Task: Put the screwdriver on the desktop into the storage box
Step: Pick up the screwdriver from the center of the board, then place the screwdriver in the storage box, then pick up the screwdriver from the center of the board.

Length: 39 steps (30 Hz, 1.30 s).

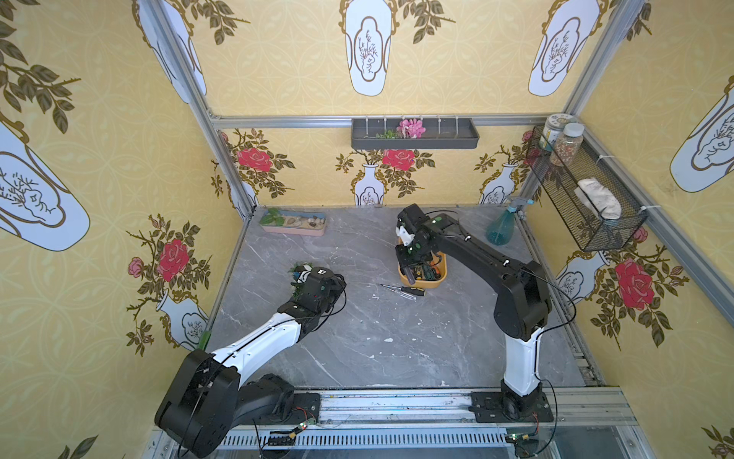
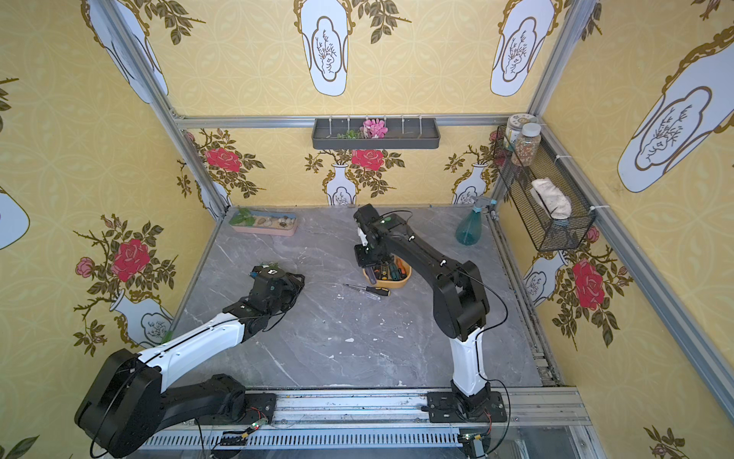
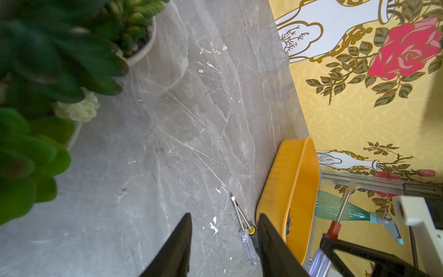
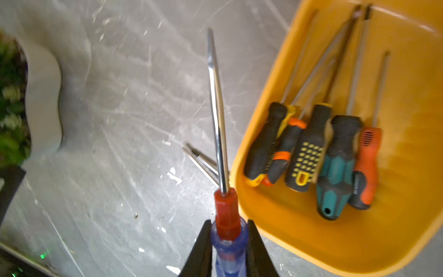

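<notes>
My right gripper [image 4: 229, 223] is shut on a screwdriver [image 4: 217, 108] with a clear blue handle and a red collar. It is held in the air at the near left rim of the orange-yellow storage box [image 4: 359, 239], its shaft out over the desktop [image 1: 357, 337]. Both top views show this grip [image 1: 410, 274] [image 2: 371, 272]. Several screwdrivers [image 4: 309, 148] lie inside the box. On the desktop just in front of the box lie two more, a clear-handled one [image 3: 248, 247] and a black-and-yellow one [image 1: 413, 291]. My left gripper [image 3: 225, 215] is open and empty, low over the desktop left of them.
Potted succulents [image 3: 134, 24] stand beside my left wrist [image 1: 317, 288]. A pink tray of pebbles [image 1: 294, 224] sits at the back left and a teal spray bottle [image 1: 502, 226] at the back right. A dark wall tray [image 1: 413, 135] and a wire basket [image 1: 588, 198] hang on the walls.
</notes>
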Tool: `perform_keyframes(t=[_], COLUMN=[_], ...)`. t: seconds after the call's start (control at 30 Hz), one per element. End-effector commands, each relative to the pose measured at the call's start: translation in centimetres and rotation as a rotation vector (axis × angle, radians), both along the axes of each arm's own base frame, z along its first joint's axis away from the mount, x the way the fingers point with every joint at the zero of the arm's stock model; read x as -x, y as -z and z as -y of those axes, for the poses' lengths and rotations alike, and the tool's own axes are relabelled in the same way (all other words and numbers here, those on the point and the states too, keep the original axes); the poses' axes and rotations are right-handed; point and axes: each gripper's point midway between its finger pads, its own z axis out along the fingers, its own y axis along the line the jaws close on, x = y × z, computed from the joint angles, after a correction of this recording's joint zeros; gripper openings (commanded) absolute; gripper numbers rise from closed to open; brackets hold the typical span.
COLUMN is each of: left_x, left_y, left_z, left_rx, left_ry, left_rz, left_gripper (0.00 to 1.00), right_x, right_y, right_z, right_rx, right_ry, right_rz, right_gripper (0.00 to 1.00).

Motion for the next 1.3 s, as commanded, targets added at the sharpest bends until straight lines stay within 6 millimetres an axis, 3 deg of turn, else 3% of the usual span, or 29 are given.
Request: perform_keyframes(t=[0.0,0.1,0.27,0.47,0.57,0.73,0.87,0.97,1.07,1.17,1.27], left_x=[-0.4,-0.6,-0.4,-0.5,-0.5,-0.7,-0.9,-0.8,-0.7,-0.7,-0.7], left_y=[-0.1,0.0,0.7,0.9,1.0,1.2,1.2,1.2,1.2,1.0,1.0], left_z=[0.5,0.9,1.5,2.0,2.1,2.5,2.8,2.8,2.6,2.4,2.1], left_rx=[-0.009,-0.003,0.007,0.019,0.024,0.037,0.044,0.048,0.05,0.047,0.037], left_ry=[0.033,0.046,0.074,0.093,0.097,0.103,0.112,0.11,0.103,0.094,0.083], left_rz=[0.012,0.008,-0.016,-0.025,-0.03,-0.035,-0.037,-0.039,-0.038,-0.03,-0.025], left_gripper=[0.47,0.47,0.47,0.47,0.47,0.47,0.46,0.46,0.46,0.46,0.47], right_x=[-2.1,-4.1,-6.4,-6.8,-6.6,-6.5,-6.6,-5.9,-3.9,-0.4,3.5], right_y=[0.7,1.9,4.6,7.6,8.5,8.0,5.4,2.5,0.2,-0.2,1.2], right_z=[3.0,4.2,4.0,3.4,3.5,4.0,4.6,4.2,2.2,-1.0,-3.4], right_rx=[-0.032,-0.058,-0.068,-0.068,-0.053,-0.032,-0.006,0.018,0.032,0.08,0.151], right_ry=[0.226,0.307,0.343,0.355,0.358,0.353,0.33,0.247,0.088,-0.137,-0.331], right_rz=[-0.041,-0.06,-0.094,-0.152,-0.165,-0.147,-0.084,0.011,0.107,0.165,0.161], right_gripper=[0.12,0.12,0.12,0.14,0.23,0.42,0.5,0.54,0.56,0.57,0.56])
